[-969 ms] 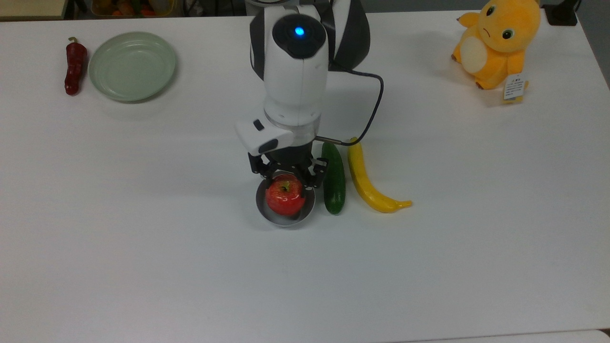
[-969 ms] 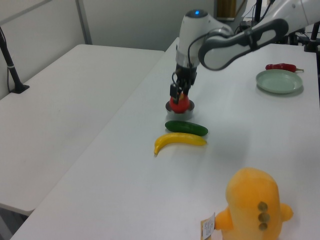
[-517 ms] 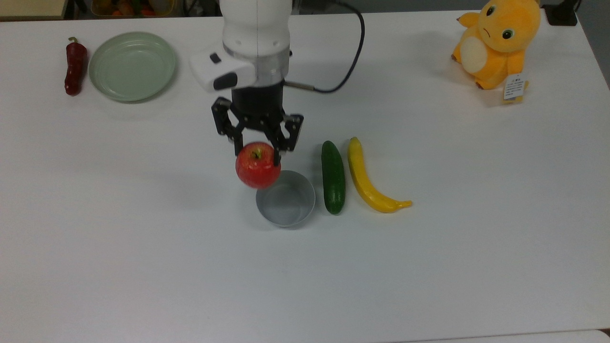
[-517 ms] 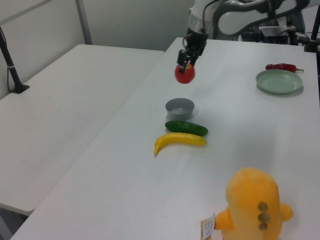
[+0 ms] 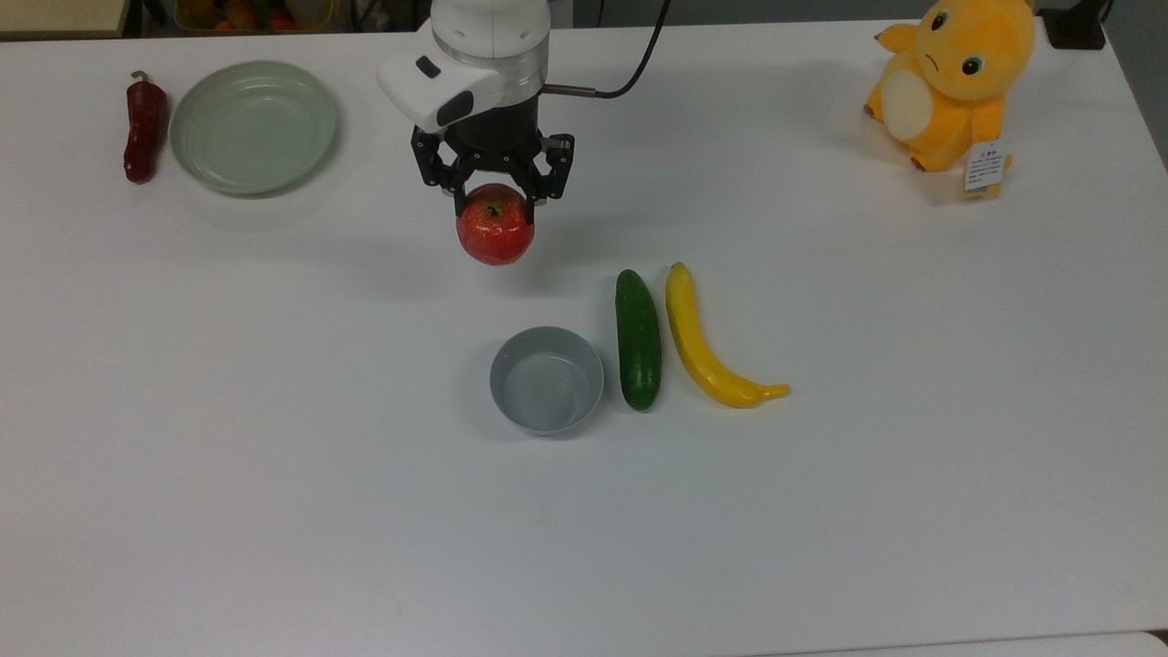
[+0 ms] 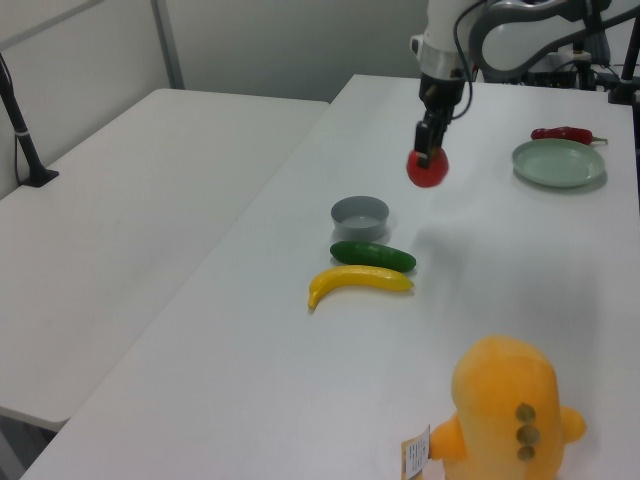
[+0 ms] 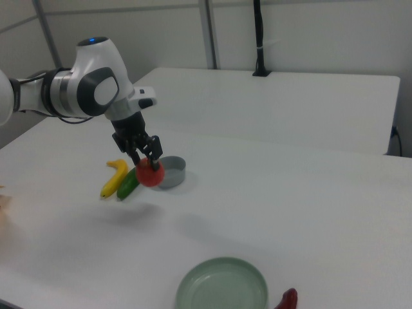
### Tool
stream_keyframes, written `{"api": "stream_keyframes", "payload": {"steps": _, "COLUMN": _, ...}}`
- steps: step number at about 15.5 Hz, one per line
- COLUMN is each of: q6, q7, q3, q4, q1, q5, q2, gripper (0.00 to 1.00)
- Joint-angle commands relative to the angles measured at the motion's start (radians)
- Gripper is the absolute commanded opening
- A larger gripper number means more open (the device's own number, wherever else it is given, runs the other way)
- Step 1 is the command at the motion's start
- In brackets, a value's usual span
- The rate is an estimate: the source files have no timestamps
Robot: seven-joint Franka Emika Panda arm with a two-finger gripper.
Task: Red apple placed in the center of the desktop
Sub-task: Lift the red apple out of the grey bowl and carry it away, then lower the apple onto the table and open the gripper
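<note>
My gripper is shut on the red apple, a glossy round fruit with a short stem, and holds it in the air above the white desktop. In the top view the apple hangs above and a little left of the grey bowl. The left view has the gripper holding the apple up and to the right of the bowl. In the right view the apple hangs under the gripper, just left of the bowl.
A green cucumber and a yellow banana lie right of the bowl in the top view. A pale green plate and a dark red chili sit at the top view's far left. An orange plush toy sits at its far right.
The gripper lifted the apple out of the grey bowl, then carried it toward the top view's upper edge. The bowl now stands empty.
</note>
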Motion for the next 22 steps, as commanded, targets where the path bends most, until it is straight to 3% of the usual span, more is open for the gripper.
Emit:
{"api": "stream_keyframes", "payload": {"steps": 1, "q6": -0.018, "q7": -0.059, "q3": -0.002, "q4": -0.065, "q1": 0.004, "q5": 0.018, "q2": -0.016, "gripper": 0.39}}
{"api": "stream_keyframes", "payload": {"steps": 10, "q6": 0.018, "q7": -0.072, "q3": 0.000, "q4": -0.072, "q1": 0.010, "q5": 0.001, "q2": 0.076, "gripper": 0.42}}
{"api": "stream_keyframes", "payload": {"steps": 11, "q6": 0.018, "q7": -0.072, "q3": 0.000, "q4": -0.070, "q1": 0.010, "q5": 0.001, "q2": 0.076, "gripper": 0.46}}
{"api": "stream_keyframes", "payload": {"steps": 14, "q6": 0.017, "q7": -0.066, "q3": 0.000, "q4": -0.069, "q1": 0.010, "q5": 0.003, "q2": 0.076, "gripper": 1.00}}
{"api": "stream_keyframes", "payload": {"steps": 22, "q6": 0.003, "q7": -0.062, "q3": 0.000, "q4": -0.052, "q1": 0.008, "q5": 0.004, "q2": 0.061, "gripper": 1.00}}
